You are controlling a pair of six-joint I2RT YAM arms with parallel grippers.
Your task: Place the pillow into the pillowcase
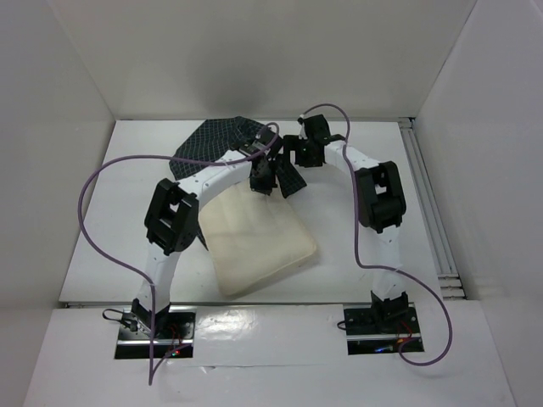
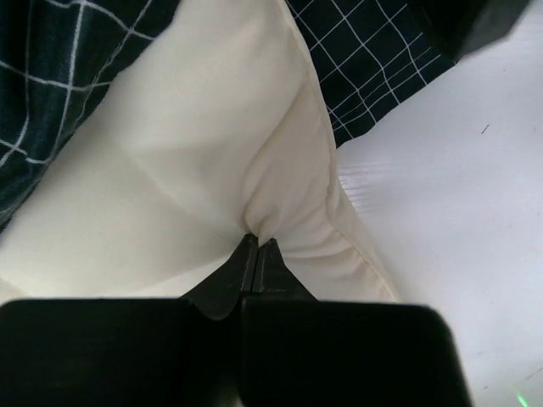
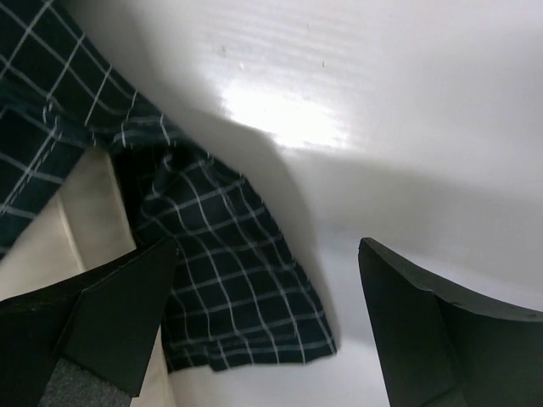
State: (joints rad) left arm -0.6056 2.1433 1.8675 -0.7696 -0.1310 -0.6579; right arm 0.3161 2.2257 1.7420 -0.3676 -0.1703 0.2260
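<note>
left gripper point(image 2: 257, 246) is pinched on a thin fold of the pillow point(image 2: 195, 153) at its tips; that fold could be pulled free. right gripper point(image 3: 267, 254) is spread just above the pillowcase point(image 3: 229, 280), which is left unheld and could be bunched.

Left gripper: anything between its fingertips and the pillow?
Nothing. Left wrist view shows the left gripper shut, tips pinching a fold of the pillow directly; the pillowcase lies beyond it.

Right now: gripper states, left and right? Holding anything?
Left gripper: closed, pinching a fold of the pillow.
Right gripper: open, holding nothing, over the pillowcase edge.
</note>
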